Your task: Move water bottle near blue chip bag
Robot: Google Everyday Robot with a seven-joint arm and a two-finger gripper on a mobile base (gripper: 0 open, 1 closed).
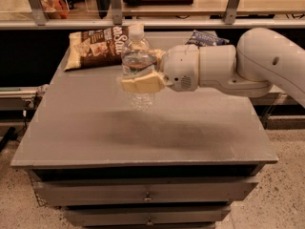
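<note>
gripper [141,79] closed around water bottle [137,60] | bottle upright, held above table [143,142], mid-rear | blue chip bag [206,37] at rear right, partly behind arm, apart from bottle | tan Sea Salt bag [97,46] rear left

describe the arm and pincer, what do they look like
The arm is glossy white, built of smooth rounded segments, with a small dotted vent on the wrist housing. The pincer, over the table at the bottle, has flat cream-tan fingers. No cables show.
</note>
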